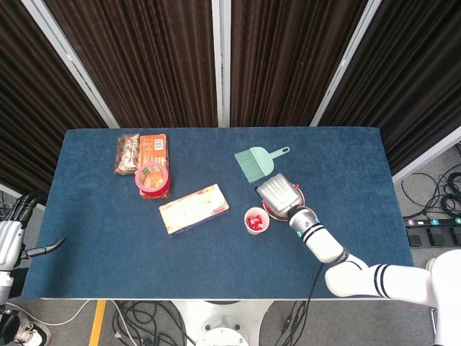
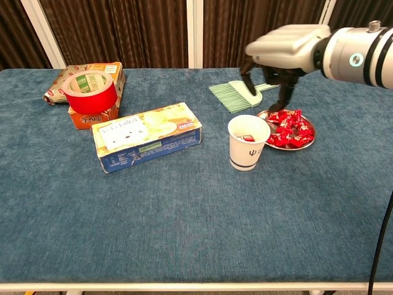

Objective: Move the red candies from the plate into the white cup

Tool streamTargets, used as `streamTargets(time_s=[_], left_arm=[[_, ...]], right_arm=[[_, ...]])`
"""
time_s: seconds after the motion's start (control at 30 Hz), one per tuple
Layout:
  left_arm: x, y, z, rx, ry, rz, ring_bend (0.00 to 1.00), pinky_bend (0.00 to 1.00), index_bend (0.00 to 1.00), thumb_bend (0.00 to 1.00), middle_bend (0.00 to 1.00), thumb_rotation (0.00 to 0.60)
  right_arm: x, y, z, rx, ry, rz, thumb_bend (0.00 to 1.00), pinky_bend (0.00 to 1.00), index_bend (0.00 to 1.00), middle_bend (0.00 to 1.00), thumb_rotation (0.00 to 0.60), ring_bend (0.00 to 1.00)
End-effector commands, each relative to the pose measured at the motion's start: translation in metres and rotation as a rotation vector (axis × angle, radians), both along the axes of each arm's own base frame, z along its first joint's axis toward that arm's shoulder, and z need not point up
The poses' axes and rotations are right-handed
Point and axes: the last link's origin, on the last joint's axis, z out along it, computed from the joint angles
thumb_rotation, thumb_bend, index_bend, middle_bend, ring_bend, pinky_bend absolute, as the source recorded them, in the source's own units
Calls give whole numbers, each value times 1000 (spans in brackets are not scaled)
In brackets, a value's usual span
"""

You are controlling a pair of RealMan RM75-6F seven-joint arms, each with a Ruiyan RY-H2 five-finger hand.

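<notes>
From the head view, the right hand covers most of the plate beside the white cup. The left hand is cut by the picture's edge, off the desk. The cup's red candies are clearly visible.
</notes>
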Motion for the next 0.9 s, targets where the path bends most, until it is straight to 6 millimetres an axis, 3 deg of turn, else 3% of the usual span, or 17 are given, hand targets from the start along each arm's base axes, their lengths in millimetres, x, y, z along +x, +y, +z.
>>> streamTargets(time_s=[0.03, 0.2, 0.4, 0.9], left_arm=[[0, 1, -1, -1, -3, -3, 99, 204, 166, 96, 156, 241], [0, 2, -2, -3, -4, -6, 99, 203, 166, 96, 155, 239], [-2, 2, 1, 7, -4, 2, 99, 204, 166, 95, 156, 238], [-4, 5, -1, -1, 0, 5, 99, 204, 166, 96, 155, 240]], right_arm=[[-28, -15, -6, 14, 96, -64, 103, 1000, 478, 1000, 600, 1000], [-44, -33, -26, 84, 160, -94, 129, 1000, 453, 1000, 600, 1000], [-48, -40, -40, 119, 181, -95, 157, 1000, 439, 1000, 600, 1000], [-62, -44, -48, 128, 198, -125, 172, 1000, 447, 1000, 600, 1000]])
